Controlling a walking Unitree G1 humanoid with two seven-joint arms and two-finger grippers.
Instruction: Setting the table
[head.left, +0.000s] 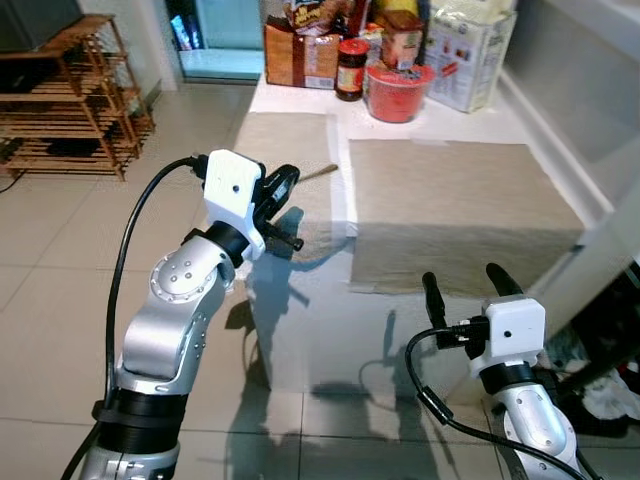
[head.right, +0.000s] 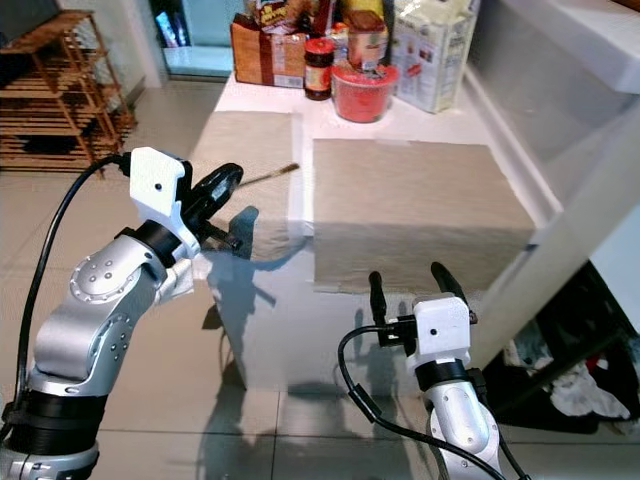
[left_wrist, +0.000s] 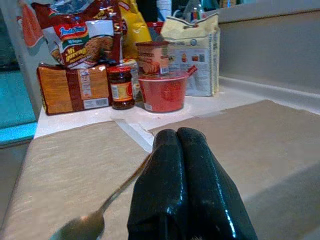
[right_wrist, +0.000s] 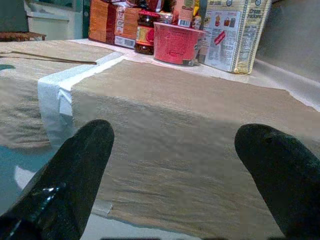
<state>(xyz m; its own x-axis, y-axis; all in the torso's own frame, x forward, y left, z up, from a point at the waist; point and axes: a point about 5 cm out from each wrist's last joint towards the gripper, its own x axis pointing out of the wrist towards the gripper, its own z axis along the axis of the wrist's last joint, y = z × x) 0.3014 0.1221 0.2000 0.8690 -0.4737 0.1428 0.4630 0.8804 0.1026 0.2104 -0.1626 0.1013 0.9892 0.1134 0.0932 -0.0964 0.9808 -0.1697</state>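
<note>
Right gripper: the right gripper (head.left: 462, 283) hovers low at the near edge of the white table (head.left: 300, 330), its two black fingers (right_wrist: 75, 170) spread wide apart with nothing between them, aimed at the near edge of the right placemat.
Left gripper: the left gripper (head.left: 284, 185) is raised over the near part of the left placemat, its fingers (left_wrist: 185, 185) pressed together; in the left wrist view nothing is gripped between them.
Spoon: a metal spoon (left_wrist: 100, 210) lies on the left placemat (head.left: 285, 150), just beside and beyond the left fingertips; its thin handle (head.left: 318, 171) runs toward the gap between the two mats. The fingertips do not touch it.
Placemats: two beige woven mats lie side by side; the right placemat (head.left: 455, 210) is the larger, with a strip of white table between them.
Red bowl: a red plastic bowl (head.left: 396, 92) stands at the far end of the table, past the mats, with something resting in it.
Jar: a dark jar with a red lid and a yellow-and-red label (left_wrist: 120, 87) stands just beside the bowl; its writing is too small to read.
Instant cup: a cup (left_wrist: 152, 57) sits behind the bowl, lettering blurred.
Orange box: a carton (left_wrist: 72, 90) with a white label stands next to the jar.
Noodle pack: a bag (left_wrist: 82, 35) on top of the box reads "Indomie" and "Mi goreng".
White bag: a large white-and-yellow bag (right_wrist: 235, 32) with printed panels stands on the bowl's other side; its text is unreadable.
Rack: a wooden shelf rack (head.left: 70, 95) stands on the tiled floor, well apart from the table.
</note>
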